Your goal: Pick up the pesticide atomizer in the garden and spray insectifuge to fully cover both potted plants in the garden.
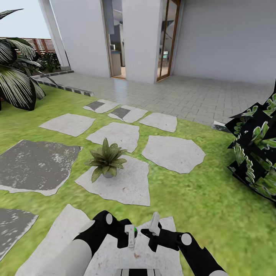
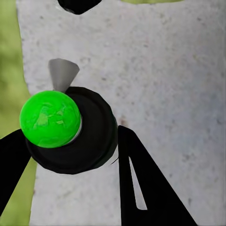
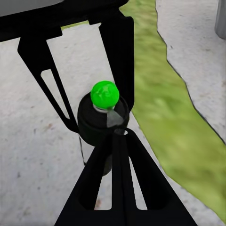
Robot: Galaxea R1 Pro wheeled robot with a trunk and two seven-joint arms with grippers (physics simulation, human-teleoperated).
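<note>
The pesticide atomizer point(image 2: 70, 132) is a small dark bottle with a bright green top point(image 2: 50, 119) and a pale grey nozzle point(image 2: 62, 73). My left gripper point(image 1: 131, 234) is shut on it, one black finger on each side, over a pale stepping stone point(image 1: 115, 253) just in front of me. My right gripper point(image 1: 153, 229) is shut, and its tips point(image 3: 117, 136) are a short way off from the bottle point(image 3: 96, 127), in front of the nozzle. One potted plant point(image 1: 106, 159), a low green rosette in a grey pot, stands on a stepping stone point(image 1: 126, 188) ahead and slightly left of both grippers.
Grey stepping stones point(image 1: 172, 153) cross the lawn toward a paved patio point(image 1: 191, 96) and the white house with open doorways point(image 1: 117, 46). A big dark leafy bush point(image 1: 257, 153) stands at the right. A palm point(image 1: 15, 80) and a slatted fence point(image 1: 38, 44) are at the left.
</note>
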